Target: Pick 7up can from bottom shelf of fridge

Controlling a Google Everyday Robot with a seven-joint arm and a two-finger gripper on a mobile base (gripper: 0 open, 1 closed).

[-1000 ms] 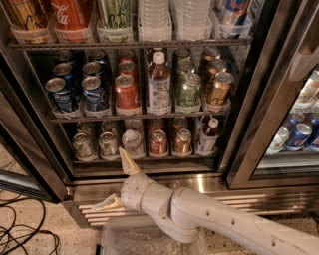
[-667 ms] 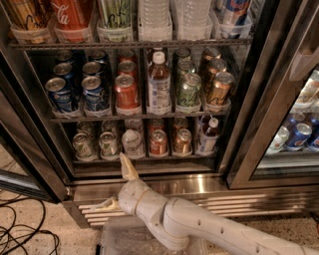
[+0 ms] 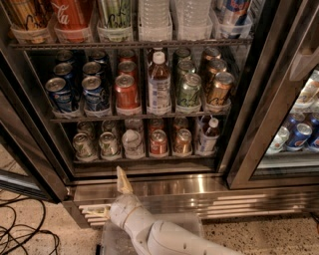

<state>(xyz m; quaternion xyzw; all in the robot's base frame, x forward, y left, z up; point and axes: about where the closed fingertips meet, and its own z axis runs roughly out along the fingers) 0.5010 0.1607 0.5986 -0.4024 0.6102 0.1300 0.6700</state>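
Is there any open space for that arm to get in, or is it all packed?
The bare steel sill in front of the bottom shelf is free to the right of the gripper, which sits below that shelf's rail. The shelf itself is crowded: cans side by side, a bottle at its right end.

On the middle rack (image 3: 139,117) I see blue cans (image 3: 62,93) at the left, then a red can (image 3: 126,92), a tall bottle (image 3: 159,84) with a white cap, and a bronze can (image 3: 219,88). Above them stand drink cans (image 3: 72,12) and clear water bottles (image 3: 155,15). Black cables (image 3: 20,231) lie on the speckled floor (image 3: 259,239) at the left. The gripper (image 3: 122,180) is low, left of centre, under these racks.
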